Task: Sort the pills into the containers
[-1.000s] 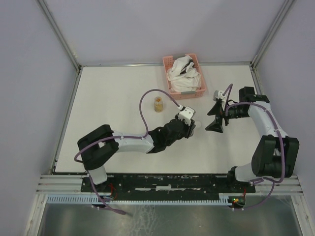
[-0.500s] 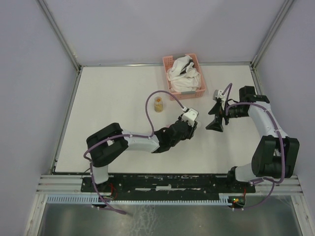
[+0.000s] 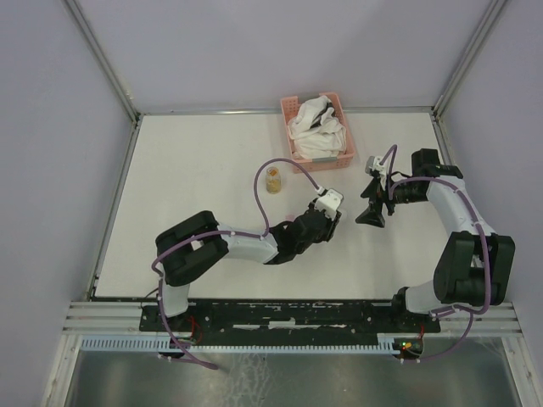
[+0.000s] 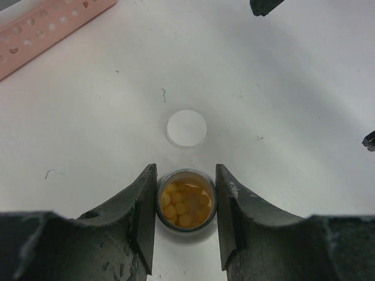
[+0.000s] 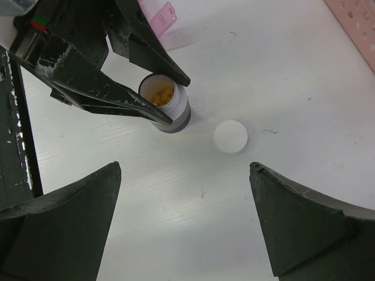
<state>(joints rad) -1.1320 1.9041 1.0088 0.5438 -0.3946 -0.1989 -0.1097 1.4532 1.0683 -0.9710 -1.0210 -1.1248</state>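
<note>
My left tool [image 4: 186, 175] gripped an uncapped vial [image 5: 176, 114] of yellow pills [image 4: 181, 205], upright on the bench [image 4: 293, 88]. A white cap [image 4: 187, 128] lay just beyond. My right tool [image 5: 184, 170] hovered, spread wide. The pink pill-box [image 5: 162, 16] lay beside my left tool, partly hidden. Farther off sat a pink basket [image 3: 323, 162].

Two pill jars [image 3: 273, 180] [image 4: 186, 205], one white cap [image 4: 186, 127], one pink basket [image 3: 324, 160], one pill-box [image 5: 163, 17].

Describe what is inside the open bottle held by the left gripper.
Inside the bottle, clamped by the left gripper, small round yellow pills lie heaped together. The top layer covers the pills underneath and the bottle's floor. A white cap lies just beyond it.
</note>
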